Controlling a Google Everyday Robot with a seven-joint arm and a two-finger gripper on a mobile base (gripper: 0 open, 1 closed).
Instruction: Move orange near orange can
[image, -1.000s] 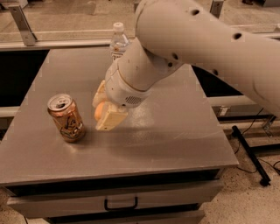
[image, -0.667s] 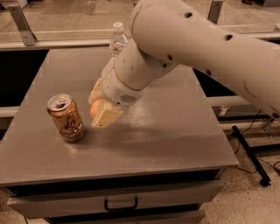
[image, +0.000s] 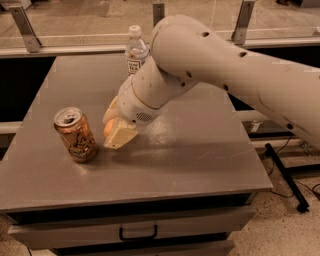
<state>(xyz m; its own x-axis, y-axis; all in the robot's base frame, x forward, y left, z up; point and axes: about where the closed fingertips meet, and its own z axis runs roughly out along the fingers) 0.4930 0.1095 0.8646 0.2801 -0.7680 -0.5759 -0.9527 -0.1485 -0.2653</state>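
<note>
- Camera view: the orange (image: 108, 128) was seen low over the left part of the table (image: 200, 155), clamped between two pale fingers (image: 121, 135), with only a small patch of its peel exposed.
- Whether the fruit was touching the tabletop could not be told.
- The gripper (image: 111, 131) was closed on the orange, and the tip of its lower finger was held at or just above the surface.
- The orange can (image: 76, 136) was found upright just to the left of the gripper, near it but apart from it.
- The white arm (image: 210, 65) was stretched in from the upper right, across the middle of the table.
- A water bottle (image: 135, 50) was set upright at the far edge, partly hidden behind the arm.
- A drawer (image: 137, 232) with a dark handle was fitted under the tabletop.
</note>
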